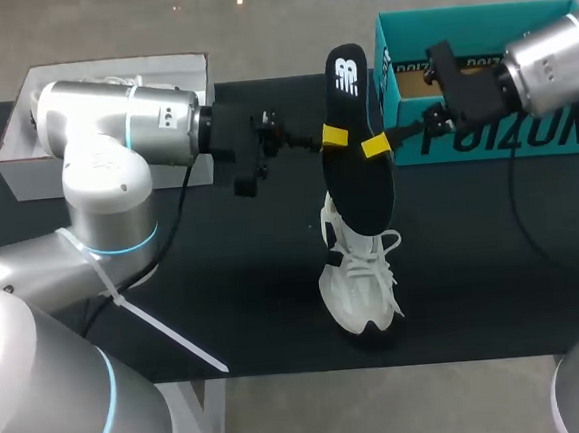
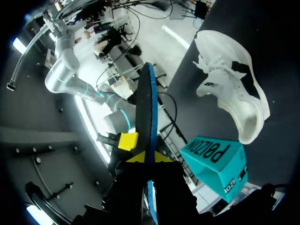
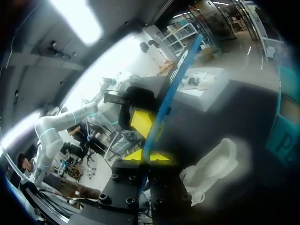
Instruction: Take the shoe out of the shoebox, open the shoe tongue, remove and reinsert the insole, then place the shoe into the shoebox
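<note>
the insole (image 1: 359,186) is held tilted, face turned up to the head camera, long axis front to back, with its near end in the air well above the white shoe (image 1: 360,281), which stands on the desk (image 1: 227,312). the left claw (image 1: 334,136) and the right claw (image 1: 375,147) are both clamped on the insole, one at each long edge, at about equal reach. reinsertion likely calls for lowering the insole to the shoe and turning its end into the opening. the teal shoebox (image 1: 484,141) stands behind the right claw.

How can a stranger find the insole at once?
On the black table, find the white shoe in the middle. Above it is the insole, pinched by the left claw and the right claw. Only it is flat, black and blue-edged.
</note>
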`<state>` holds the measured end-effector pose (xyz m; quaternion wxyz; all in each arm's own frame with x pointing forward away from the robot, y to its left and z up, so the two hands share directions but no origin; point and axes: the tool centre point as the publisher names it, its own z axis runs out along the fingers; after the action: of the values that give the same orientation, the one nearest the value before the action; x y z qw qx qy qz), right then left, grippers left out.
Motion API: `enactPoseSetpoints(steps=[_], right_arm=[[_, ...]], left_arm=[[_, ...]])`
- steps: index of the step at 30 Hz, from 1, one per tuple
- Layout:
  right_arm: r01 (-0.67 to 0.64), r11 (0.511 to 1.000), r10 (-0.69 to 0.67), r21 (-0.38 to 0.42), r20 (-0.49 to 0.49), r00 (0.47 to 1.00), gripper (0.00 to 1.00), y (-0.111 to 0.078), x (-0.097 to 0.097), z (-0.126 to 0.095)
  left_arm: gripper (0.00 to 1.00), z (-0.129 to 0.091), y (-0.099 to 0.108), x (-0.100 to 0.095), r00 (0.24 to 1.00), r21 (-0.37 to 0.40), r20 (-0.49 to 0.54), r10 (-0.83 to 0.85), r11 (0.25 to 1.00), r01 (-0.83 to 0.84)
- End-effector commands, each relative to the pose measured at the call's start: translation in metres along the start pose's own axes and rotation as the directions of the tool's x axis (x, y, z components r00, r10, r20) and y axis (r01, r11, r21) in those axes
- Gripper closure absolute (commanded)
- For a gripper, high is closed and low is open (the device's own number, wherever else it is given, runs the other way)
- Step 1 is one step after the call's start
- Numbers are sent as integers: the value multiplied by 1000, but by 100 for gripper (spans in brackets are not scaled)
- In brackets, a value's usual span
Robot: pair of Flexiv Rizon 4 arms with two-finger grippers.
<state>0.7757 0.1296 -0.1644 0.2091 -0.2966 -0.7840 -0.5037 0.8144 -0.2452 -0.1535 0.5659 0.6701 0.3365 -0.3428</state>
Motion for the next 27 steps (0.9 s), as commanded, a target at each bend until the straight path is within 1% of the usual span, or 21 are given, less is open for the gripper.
enactPoseSetpoints(steps=[1,9,10,11,12,15,17,18,20,22,24,27], right_arm=[[-2,1000,2,6,3,1000,100,3,1,3],[4,1000,-4,11,3,1000,100,5,2,4],[5,1000,-5,12,5,1000,100,6,3,4],[6,1000,-7,13,7,1000,100,6,3,4],[8,1000,-8,14,8,1000,100,6,4,3],[12,1000,-13,19,14,1000,100,6,5,2],[13,1000,-13,19,19,1000,100,6,6,0],[12,1000,-13,19,24,1000,100,6,6,-1],[12,1000,-12,19,29,999,100,5,6,-3],[9,1000,-9,17,36,999,100,4,5,-5],[7,1000,-7,17,40,999,100,4,4,-7],[4,1000,-4,16,46,999,100,3,2,-9]], left_arm=[[100,2,0,1,1000,-2,-1,2,1000,-2],[100,2,0,1,1000,-2,-1,2,1000,-2],[73,2,0,1,1000,-2,-1,2,1000,-2],[41,2,0,1,1000,-2,-1,2,1000,-2],[0,2,0,1,1000,-2,-1,2,1000,-2],[0,2,0,1,1000,-2,-1,2,1000,-2],[0,2,0,-3,999,32,-16,-38,999,38],[0,0,-1,-6,998,36,-24,-54,998,55],[0,-5,-2,-12,993,61,-49,-105,992,108],[0,-14,-5,-18,985,39,-53,-163,985,165],[0,-22,-9,-25,976,48,-71,-207,976,211],[0,-36,-16,-36,957,33,-94,-275,960,279]])
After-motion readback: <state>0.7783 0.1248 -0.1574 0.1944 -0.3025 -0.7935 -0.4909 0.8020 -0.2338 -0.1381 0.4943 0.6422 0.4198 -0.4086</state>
